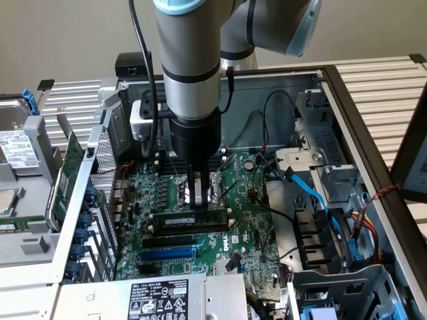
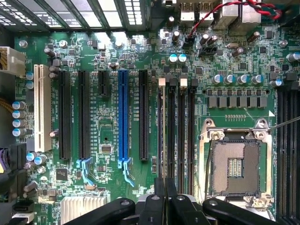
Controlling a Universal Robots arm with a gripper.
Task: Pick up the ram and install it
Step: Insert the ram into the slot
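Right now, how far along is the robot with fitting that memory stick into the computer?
Done: the pick-up looks finished, since the ram already stands on edge among the memory slots. In hand: the gripper, fingers shut, is right at the stick's top edge; I cannot tell whether it clamps or presses. Left: I cannot see whether the stick is fully seated and latched.

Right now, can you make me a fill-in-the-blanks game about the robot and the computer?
The ram stands on edge over the ___ motherboard.
The gripper sits over the ___ of the ram's length, not its ends.
One long slot near the ram is bright ___.
Missing words: green; middle; blue.
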